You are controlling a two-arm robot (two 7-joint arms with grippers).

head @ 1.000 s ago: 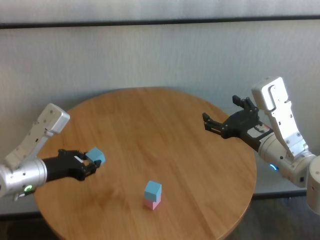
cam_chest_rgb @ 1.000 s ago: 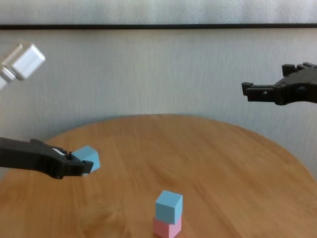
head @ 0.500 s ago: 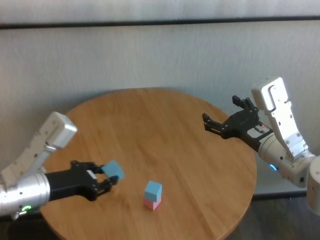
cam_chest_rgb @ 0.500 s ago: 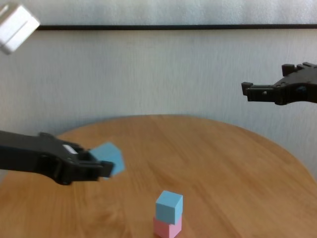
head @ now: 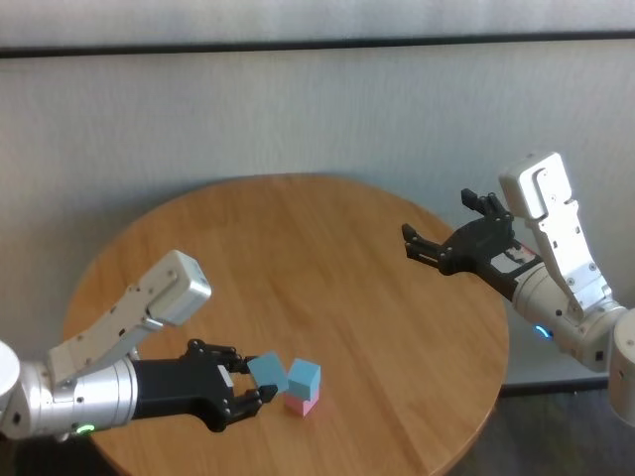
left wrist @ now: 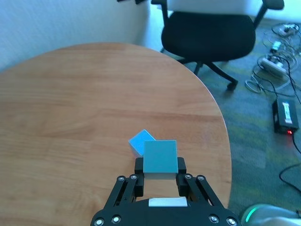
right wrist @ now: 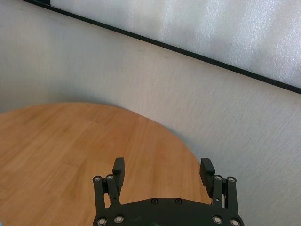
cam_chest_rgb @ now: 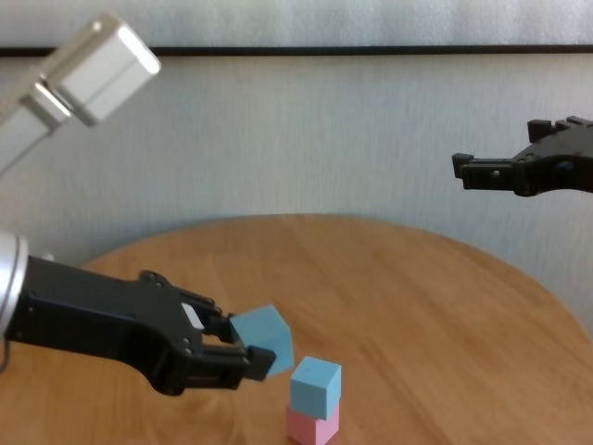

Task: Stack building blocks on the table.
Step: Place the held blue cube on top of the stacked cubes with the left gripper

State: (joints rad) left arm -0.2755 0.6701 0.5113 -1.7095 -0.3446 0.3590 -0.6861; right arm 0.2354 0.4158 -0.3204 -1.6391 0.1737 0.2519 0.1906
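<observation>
The left gripper (cam_chest_rgb: 248, 345), clamped on a blue block (cam_chest_rgb: 263, 338), hovers beside the blue-on-pink stack (cam_chest_rgb: 314, 405) on the table (cam_chest_rgb: 445, 306); it should centre squarely above before lowering. The right gripper (head: 446, 238) waits open, well apart.

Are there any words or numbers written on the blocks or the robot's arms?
None: no readable words, numbers or signs in any view.
Light blue cube held in the left tool: plain faces.
Light blue cube stacked on the pink cube: both plain.
Small white patch on the left tool: blank, no text visible.
Open right tool: black, unmarked.
Round wooden table: only wood grain.
</observation>
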